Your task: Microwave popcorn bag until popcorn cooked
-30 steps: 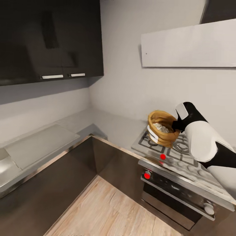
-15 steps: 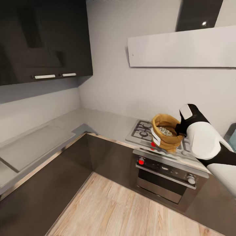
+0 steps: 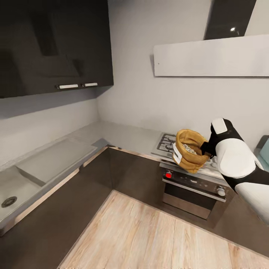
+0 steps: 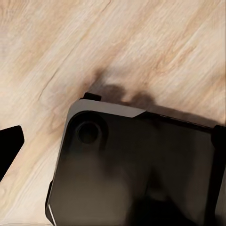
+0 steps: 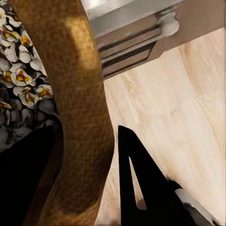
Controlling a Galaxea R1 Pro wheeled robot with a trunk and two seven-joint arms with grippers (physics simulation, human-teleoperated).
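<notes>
From the head view, the right arm carries the popcorn bag [image 3: 189, 150] in the air in front of the gas hob [image 3: 168, 143] and built-in oven [image 3: 194, 190], mouth tipped toward the camera, which looks like a carrying pose meant to keep the contents from spilling. The right gripper [image 3: 206, 147] meets the bag at its rim. A pale mint edge at the far right may be the microwave [image 3: 263, 153], though too little shows to be sure; the grey countertop [image 3: 123, 134] runs round the corner to a sink [image 3: 9, 196]

The left wrist view looks down on wood floor [image 4: 56, 42] and a dark part of the robot; I cannot tell that gripper's state

In the right wrist view, two dark fingers [image 5: 134, 179] pinch the bag's tan wall [image 5: 77, 103] between them, popcorn [image 5: 21, 84] inside
</notes>
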